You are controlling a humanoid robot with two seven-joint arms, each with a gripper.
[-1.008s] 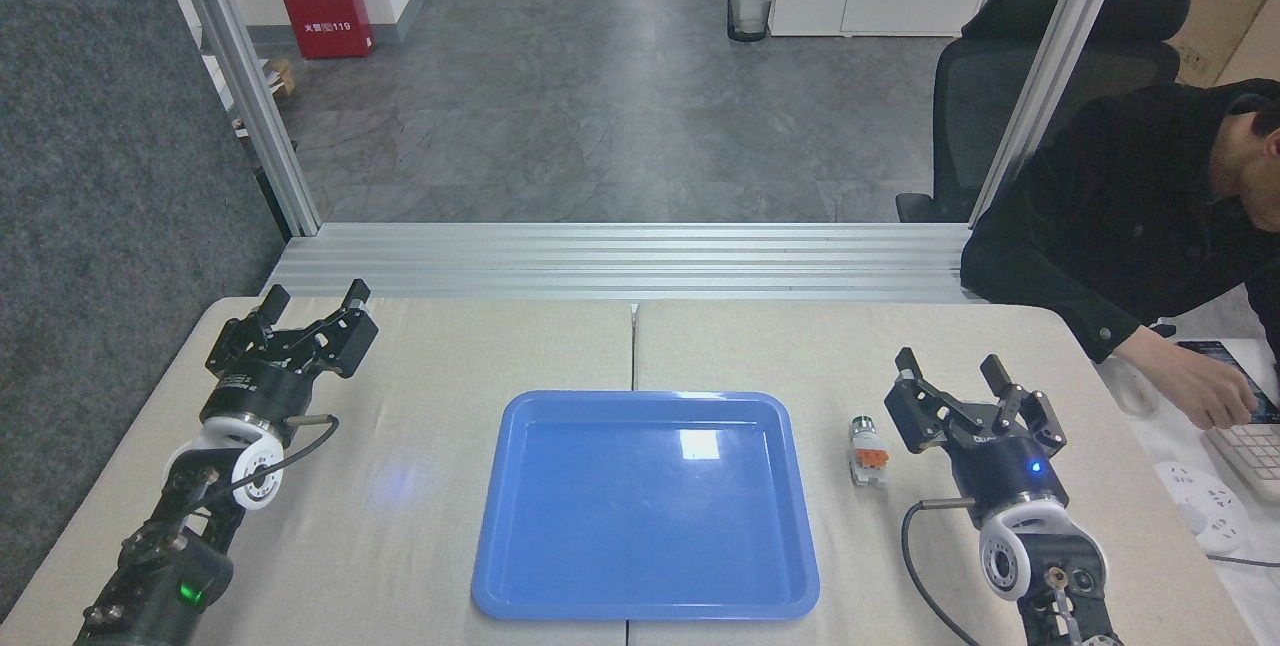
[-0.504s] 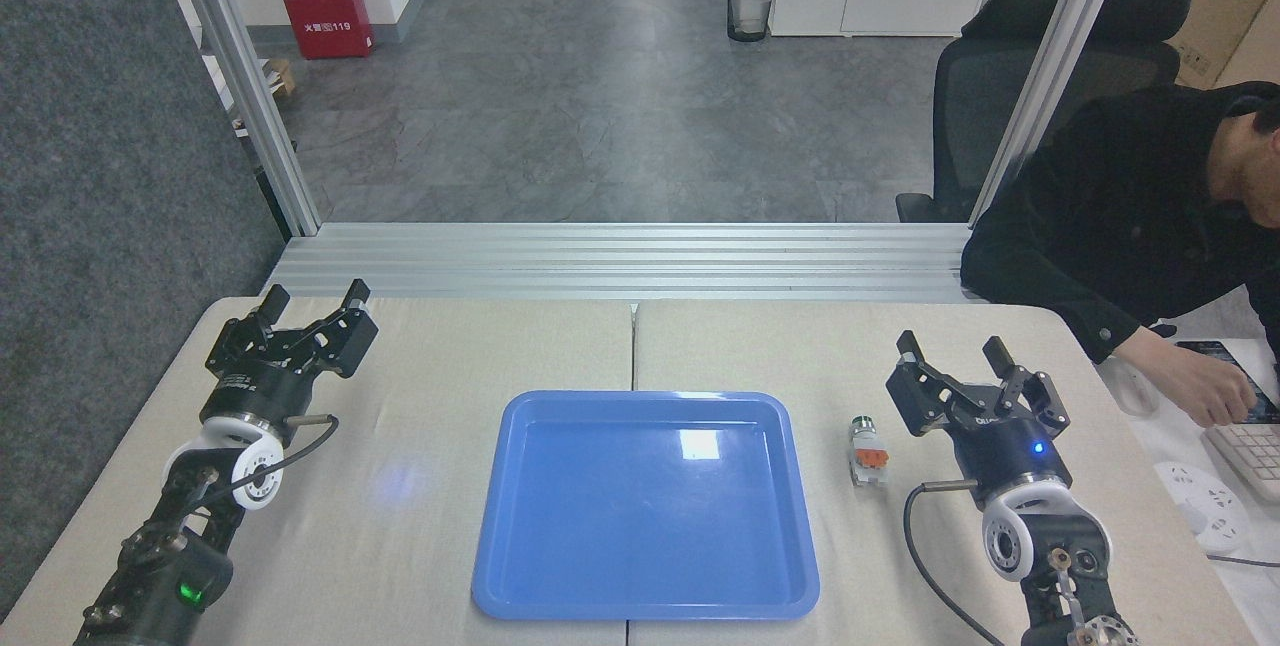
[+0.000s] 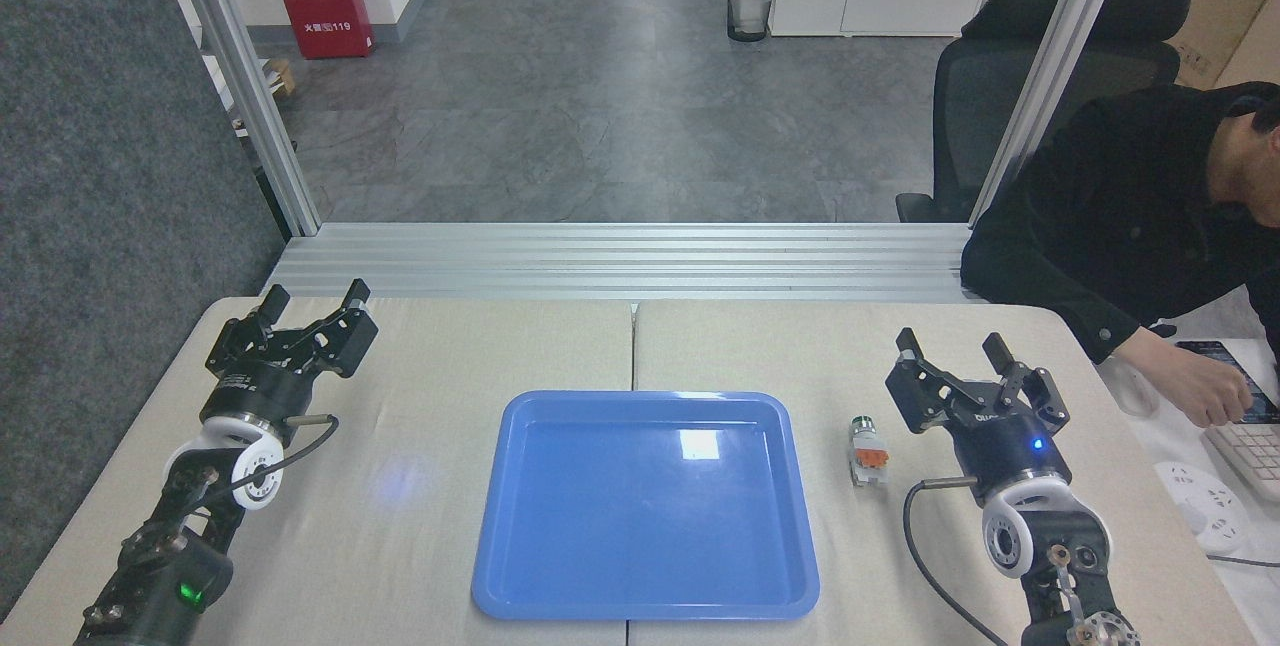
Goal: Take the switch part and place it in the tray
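The switch part [image 3: 866, 451] lies on the beige table just right of the tray, its silvery round cap pointing away from me and its orange-red middle showing. The blue tray [image 3: 510, 546] sits in the middle of the table with nothing in it. My right gripper [image 3: 950, 350] is open, hovering a short way to the right of the switch part and slightly farther back, not touching it. My left gripper [image 3: 314, 298] is open and holds nothing, far off at the table's left side.
A person in a black sleeve [image 3: 1110, 256] leans in at the right, hand [image 3: 1200, 391] over a keyboard [image 3: 1250, 451]. A white power strip [image 3: 1200, 506] lies near the right edge. A seam [image 3: 633, 346] divides the two tabletops.
My right arm has shifted slightly away from me and its gripper has risen a little, staying open. The left arm, the tray and the switch part have not moved.
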